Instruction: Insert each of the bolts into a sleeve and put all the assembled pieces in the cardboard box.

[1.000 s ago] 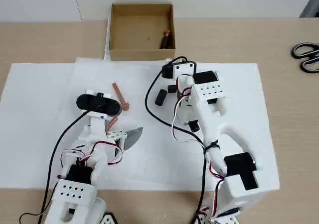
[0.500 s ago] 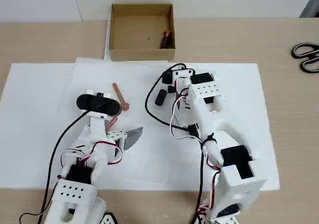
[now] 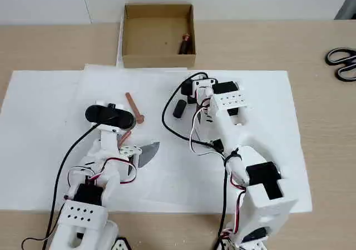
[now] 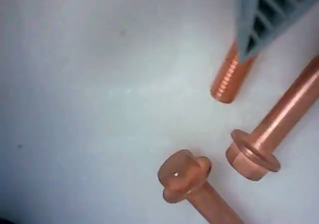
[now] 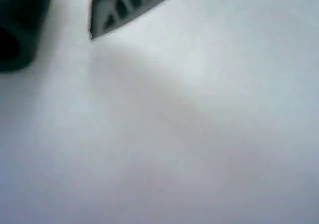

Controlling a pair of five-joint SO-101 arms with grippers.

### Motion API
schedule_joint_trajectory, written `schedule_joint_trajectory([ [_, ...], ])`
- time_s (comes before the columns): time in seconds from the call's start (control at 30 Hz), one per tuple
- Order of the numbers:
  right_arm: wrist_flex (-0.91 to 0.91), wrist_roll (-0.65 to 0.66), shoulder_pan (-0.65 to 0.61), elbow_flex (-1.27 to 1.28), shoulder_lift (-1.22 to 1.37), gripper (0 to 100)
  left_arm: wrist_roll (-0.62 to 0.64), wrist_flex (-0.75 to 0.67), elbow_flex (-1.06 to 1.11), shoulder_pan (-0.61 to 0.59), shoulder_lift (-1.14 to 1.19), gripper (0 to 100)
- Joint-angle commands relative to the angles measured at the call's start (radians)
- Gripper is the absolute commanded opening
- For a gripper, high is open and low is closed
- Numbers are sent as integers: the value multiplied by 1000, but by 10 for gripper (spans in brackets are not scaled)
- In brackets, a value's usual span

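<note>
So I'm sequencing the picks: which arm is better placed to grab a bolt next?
Left. Its open gripper hangs right over the bolts, one finger above a threaded end. The right arm sits by the black sleeve instead.

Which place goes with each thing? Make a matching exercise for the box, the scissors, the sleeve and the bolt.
Things:
1. box
2. scissors
3. sleeve
4. bolt

Places:
A. on the sheet, by the left arm
B. on the bare table, far to the right
C. on the sheet, by the right arm
D. on the bare table beyond the sheet, with an assembled piece inside

Pairs: 1-D, 2-B, 3-C, 4-A
</note>
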Motion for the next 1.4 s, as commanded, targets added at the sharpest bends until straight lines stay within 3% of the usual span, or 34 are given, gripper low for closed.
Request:
schedule_joint_trajectory([
  [0.0, -13, -12, 5, 11, -2, 165, -3, -21, -2, 6, -11, 361],
  [0.27, -48, -12, 7, 37, -1, 155, -3, -21, -2, 6, -11, 361],
  [0.47, -61, -8, 7, 37, -1, 4, -3, -21, -2, 6, -11, 361],
  [0.7, -15, -2, 10, -8, -28, 3, -3, -21, -2, 6, -11, 361],
  [1.0, 254, 71, 15, -244, -268, 3, -3, -21, -2, 6, -11, 361],
  [1.37, 282, 83, 90, -221, -684, 3, -3, -21, -2, 6, -11, 361],
])
